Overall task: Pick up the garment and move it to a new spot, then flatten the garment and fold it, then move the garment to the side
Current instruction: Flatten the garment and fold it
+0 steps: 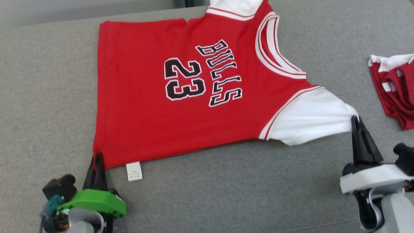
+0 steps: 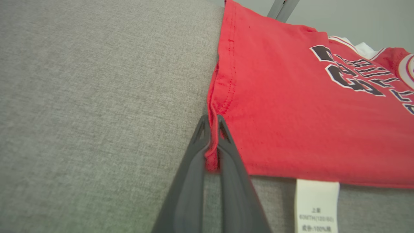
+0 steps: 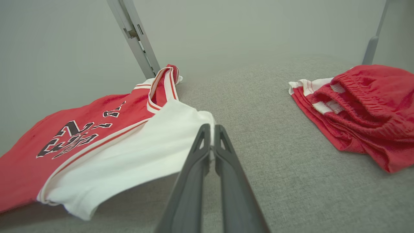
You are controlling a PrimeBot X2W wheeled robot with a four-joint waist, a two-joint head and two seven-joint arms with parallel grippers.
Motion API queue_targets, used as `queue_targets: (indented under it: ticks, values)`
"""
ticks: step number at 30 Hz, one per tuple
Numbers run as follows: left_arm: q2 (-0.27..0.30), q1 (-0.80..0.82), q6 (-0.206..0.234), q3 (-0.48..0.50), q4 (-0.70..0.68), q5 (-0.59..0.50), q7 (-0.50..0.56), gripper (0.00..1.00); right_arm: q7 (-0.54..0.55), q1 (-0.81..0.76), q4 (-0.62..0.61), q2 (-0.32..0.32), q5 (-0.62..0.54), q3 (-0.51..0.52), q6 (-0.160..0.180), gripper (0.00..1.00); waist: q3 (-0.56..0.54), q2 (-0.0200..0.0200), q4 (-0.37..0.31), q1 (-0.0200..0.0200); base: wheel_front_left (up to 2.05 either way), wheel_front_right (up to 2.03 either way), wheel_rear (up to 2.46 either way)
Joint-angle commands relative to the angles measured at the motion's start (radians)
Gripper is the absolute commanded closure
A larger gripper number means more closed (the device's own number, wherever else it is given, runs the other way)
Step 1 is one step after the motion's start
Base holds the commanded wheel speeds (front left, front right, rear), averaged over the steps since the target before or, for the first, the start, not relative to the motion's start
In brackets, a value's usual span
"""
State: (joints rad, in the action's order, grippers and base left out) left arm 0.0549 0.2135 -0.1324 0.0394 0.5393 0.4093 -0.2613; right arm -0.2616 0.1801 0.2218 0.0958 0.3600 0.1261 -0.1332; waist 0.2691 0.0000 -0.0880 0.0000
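The garment is a red jersey with white sleeves and black "BULLS 23" print, spread flat on the grey surface with its collar toward the right. My left gripper is shut on its near hem corner, and the red cloth shows pinched between the two fingers. My right gripper is shut on the tip of the near white sleeve; the sleeve is pulled taut toward that gripper. A white care label sticks out from the near side seam.
A crumpled pair of red shorts with white trim lies at the right edge, also seen as the shorts in the right wrist view. Grey padded surface stretches in front of the jersey. A metal frame leg stands behind.
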Motion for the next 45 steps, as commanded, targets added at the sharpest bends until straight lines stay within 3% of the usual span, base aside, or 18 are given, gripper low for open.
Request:
queue_targets:
  ticks: [1, 9, 16, 25, 36, 45]
  values:
    - [0.009, -0.046, 0.004, 0.003, -0.013, -0.017, -0.005, 1.00, -0.004, -0.044, -0.003, 0.008, 0.006, 0.009, 0.005, 1.00, -0.058, 0.0000, -0.005, 0.0000, 0.00, 0.00, 0.00]
    - [0.001, -0.231, 0.004, -0.035, -0.131, 0.019, -0.004, 1.00, -0.004, -0.256, 0.012, 0.006, 0.018, -0.012, 0.005, 1.00, -0.131, 0.0000, 0.022, 0.0000, 0.00, 0.00, 0.00]
    - [0.000, -0.309, 0.004, -0.078, -0.225, 0.045, -0.004, 1.00, -0.004, -0.329, -0.025, -0.006, 0.034, 0.016, 0.004, 1.00, -0.137, 0.0000, 0.038, 0.0000, 0.00, 0.00, 0.00]
    - [-0.001, -0.183, 0.003, -0.140, -0.324, 0.047, -0.004, 1.00, -0.004, -0.134, -0.096, -0.023, 0.047, 0.001, 0.004, 1.00, -0.064, 0.0000, 0.053, 0.0000, 0.00, 0.00, 0.00]
    - [-0.001, 0.031, 0.003, -0.162, -0.218, 0.041, -0.003, 1.00, -0.004, 0.175, 0.068, -0.017, -0.058, -0.045, 0.004, 1.00, 0.046, 0.0000, 0.061, 0.0000, 0.00, 0.00, 0.00]
    - [-0.001, 0.122, 0.003, -0.165, -0.166, -0.003, -0.003, 1.00, -0.004, 0.307, 0.132, -0.019, -0.141, -0.019, 0.004, 1.00, 0.101, 0.0000, 0.064, 0.0000, 0.00, 0.00, 0.00]
